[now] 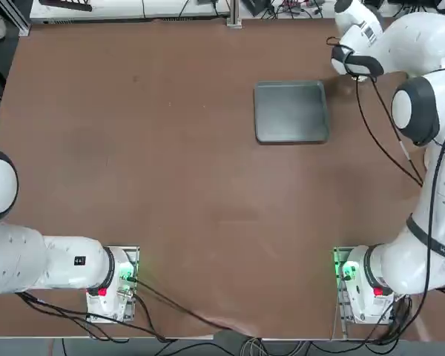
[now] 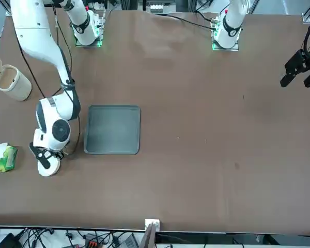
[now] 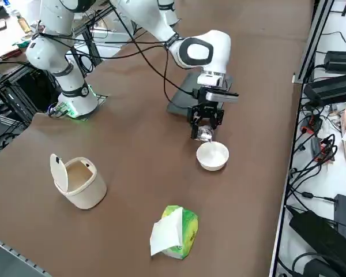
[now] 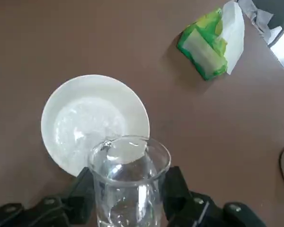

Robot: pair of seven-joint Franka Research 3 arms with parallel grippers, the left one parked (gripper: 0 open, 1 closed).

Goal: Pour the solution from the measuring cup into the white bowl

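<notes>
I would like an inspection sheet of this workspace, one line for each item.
Surface: brown table, no spill seen
Job's things: clear measuring cup, held at the rim side of the white bowl; a clear, shiny content seems to be in the bowl
Clutter: grey tray, cream-white lidded bin, green-and-white packet
Grippers: right gripper shut on the cup, beside the bowl
Cables: black cables hang along the right arm
Surroundings: equipment and loose wires beyond the table edge; people: nothing seen

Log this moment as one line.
right pincer: shut on small clear transparent measuring cup | place: beside and above small round white bowl | bowl: shiny contents visible | cup: tipped toward the bowl
</notes>
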